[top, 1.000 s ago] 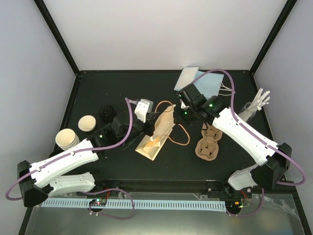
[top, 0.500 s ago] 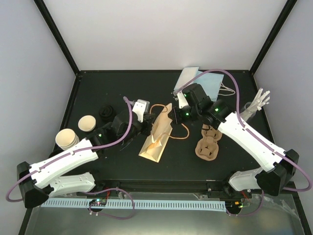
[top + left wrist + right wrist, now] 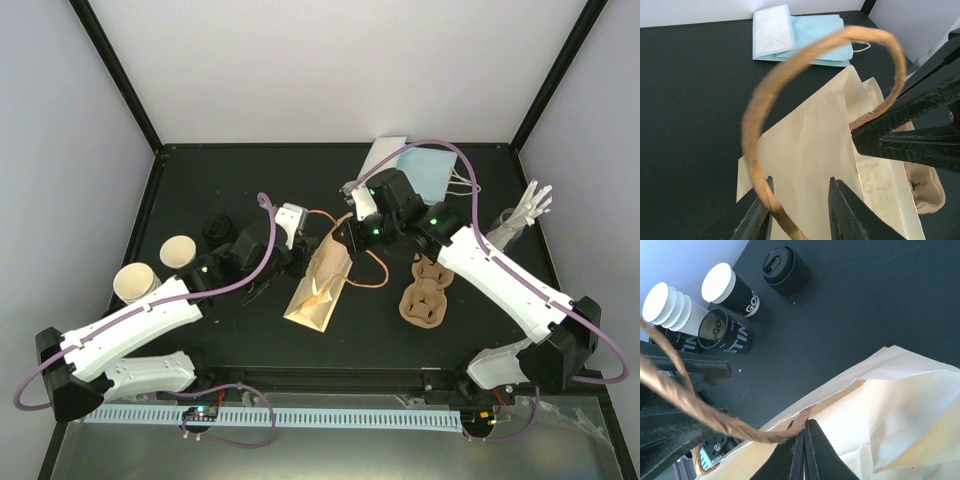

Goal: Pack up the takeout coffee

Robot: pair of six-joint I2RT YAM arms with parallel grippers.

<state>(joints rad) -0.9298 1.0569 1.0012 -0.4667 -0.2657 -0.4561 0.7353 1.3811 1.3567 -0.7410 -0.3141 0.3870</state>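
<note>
Tan paper bag (image 3: 315, 290) lies flat on the worktop; I judge I am opening its mouth. The right gripper (image 3: 802, 432) has its jaws clenched on the rim at a handle root. The left gripper (image 3: 800, 200) jaws stand parted beside the rope handle (image 3: 754, 125). I see no lidded takeout coffee: loose cups (image 3: 178, 250) and black lids (image 3: 215, 230) stand left, well apart from the bag. Next I must spread that mouth.

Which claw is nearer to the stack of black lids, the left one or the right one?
Left. The left claw sits between the stack of black lids and the tan bag; the right claw grips the bag's mouth, beyond the left one.
</note>
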